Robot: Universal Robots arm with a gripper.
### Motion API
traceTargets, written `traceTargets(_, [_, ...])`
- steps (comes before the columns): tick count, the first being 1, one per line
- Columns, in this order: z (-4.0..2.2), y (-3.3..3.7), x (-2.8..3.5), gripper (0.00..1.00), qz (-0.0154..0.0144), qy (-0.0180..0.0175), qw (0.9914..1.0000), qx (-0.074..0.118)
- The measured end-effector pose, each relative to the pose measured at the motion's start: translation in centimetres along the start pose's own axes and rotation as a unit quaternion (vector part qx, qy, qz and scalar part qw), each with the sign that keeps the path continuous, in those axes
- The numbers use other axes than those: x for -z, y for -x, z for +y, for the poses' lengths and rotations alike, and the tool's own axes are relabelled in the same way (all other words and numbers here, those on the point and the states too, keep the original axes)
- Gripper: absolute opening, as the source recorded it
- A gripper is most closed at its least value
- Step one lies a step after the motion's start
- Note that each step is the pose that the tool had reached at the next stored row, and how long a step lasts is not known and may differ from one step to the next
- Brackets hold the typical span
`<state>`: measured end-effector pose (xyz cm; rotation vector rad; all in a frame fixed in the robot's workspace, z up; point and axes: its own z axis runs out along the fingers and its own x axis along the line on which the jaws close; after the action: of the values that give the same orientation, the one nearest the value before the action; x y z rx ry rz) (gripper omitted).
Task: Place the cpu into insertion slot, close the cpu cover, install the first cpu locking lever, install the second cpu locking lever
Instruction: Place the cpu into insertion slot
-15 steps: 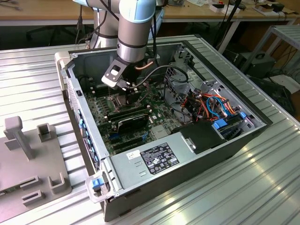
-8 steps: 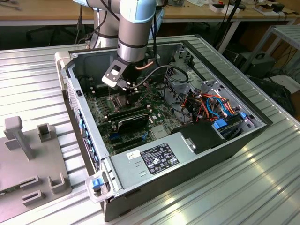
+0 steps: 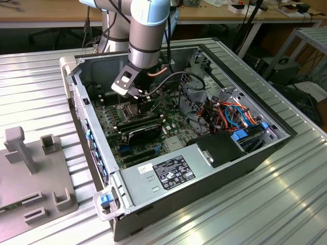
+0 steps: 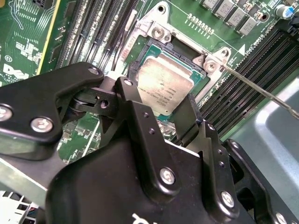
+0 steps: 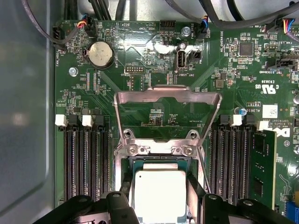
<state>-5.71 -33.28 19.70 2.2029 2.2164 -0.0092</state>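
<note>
Silvery chip: the cpu [image 5: 160, 193] lies inside the rim of the insertion slot [image 5: 159, 160], metal plate facing up, in both wrist views [image 4: 164, 88].
Pincer: the gripper [image 5: 160, 189] straddles the chip, one black finger against each of two opposite edges, and appears to be pinching it.
Arm position: upper middle of the exterior view, where the gripper [image 3: 134, 97] reaches down into the open computer case [image 3: 204, 201].
Cover: the cpu cover [image 5: 168, 94] is swung back on its hinge, so its window frames green circuit board [image 5: 140, 46] rather than the socket.
Lever: a thin metal rod [image 4: 254, 86] juts out beside the socket, unlatched.
Step in hand: seating the chip, the first of the four. The cover and both levers are not yet done.
Hedge: the fingers hide part of the edges, so I cannot tell whether the chip is fully bedded or a touch proud.
What the move calls for: in my judgement, the chip should be flat and square to the socket walls, then let go of gently with no sideways drag.
</note>
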Motion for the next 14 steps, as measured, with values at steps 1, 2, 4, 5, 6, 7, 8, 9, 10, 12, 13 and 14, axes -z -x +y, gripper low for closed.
traceTargets(1, [0.03, 0.00, 0.00, 0.55, 0.0000, 0.0001, 1.00000, 0.000])
traceTargets(2, [0.05, 0.00, -0.01, 0.55, 0.0000, 0.0001, 1.00000, 0.000])
traceTargets(4, [0.05, -0.01, -0.01, 0.55, 0.0000, 0.0001, 1.00000, -0.001])
traceTargets(5, [0.05, 0.00, -0.01, 0.55, 0.0000, 0.0001, 1.00000, -0.001])
traceTargets(6, [0.05, -0.01, -0.01, 0.55, 0.0000, 0.0001, 1.00000, -0.001])
traceTargets(7, [0.05, 0.00, -0.01, 0.55, 0.0000, 0.0001, 1.00000, -0.001])
traceTargets(8, [0.05, -0.01, -0.01, 0.55, 0.0000, 0.0001, 1.00000, -0.001])
traceTargets(9, [0.05, -0.01, -0.01, 0.55, 0.0000, 0.0001, 1.00000, -0.001])
traceTargets(10, [0.05, -0.01, -0.01, 0.55, 0.0000, 0.0001, 1.00000, -0.001])
traceTargets(12, [0.05, -0.01, -0.01, 0.55, 0.0000, 0.0003, 1.00000, -0.001])
traceTargets(13, [0.06, -0.01, -0.02, 0.55, 0.0000, 0.0005, 1.00000, -0.001])
traceTargets(14, [0.07, -0.02, -0.03, 0.62, 0.0003, 0.0004, 1.00000, -0.001])
